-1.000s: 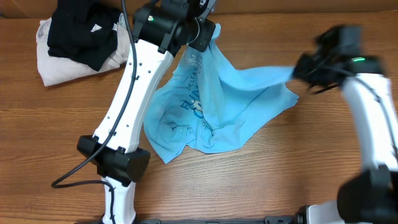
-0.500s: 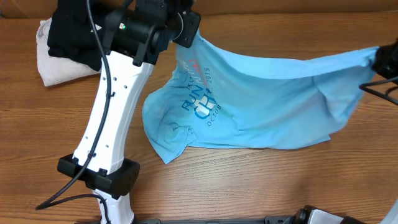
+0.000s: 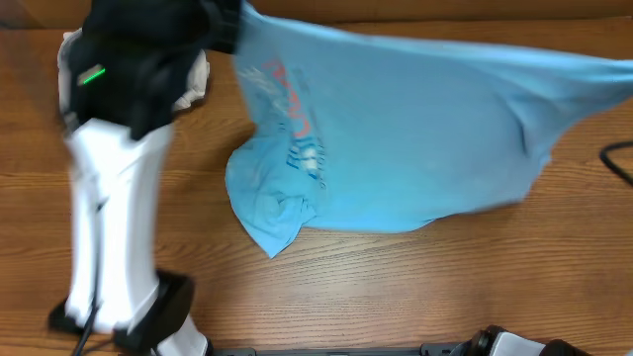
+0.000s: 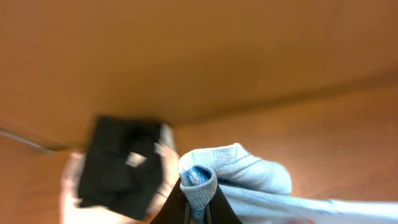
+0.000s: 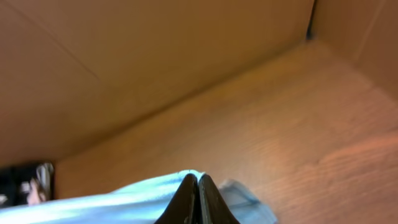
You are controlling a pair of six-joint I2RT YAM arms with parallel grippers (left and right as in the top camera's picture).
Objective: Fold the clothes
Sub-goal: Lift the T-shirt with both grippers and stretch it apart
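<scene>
The light sky-blue T-shirt [image 3: 415, 129] is stretched wide and held up above the table, its print blurred at the left and its lower left part still on the wood. My left gripper [image 4: 198, 208] is shut on a bunched edge of the shirt [image 4: 205, 174]; in the overhead view that arm [image 3: 114, 198] stands at the left with its wrist at the top left. My right gripper [image 5: 198, 186] is shut on a thin edge of the shirt [image 5: 124, 199]. The right arm is outside the overhead view.
A black garment [image 4: 118, 165] lies on a cream-white garment [image 3: 69, 59] at the back left of the wooden table [image 3: 396, 287]. A brown cardboard wall [image 5: 155, 62] runs along the back. A black cable [image 3: 618, 158] lies at the right edge.
Both arms pulled apart and up: the left moved left, the right went out of the overhead view to the right. The crumpled shirt has been drawn into a wide, raised sheet.
</scene>
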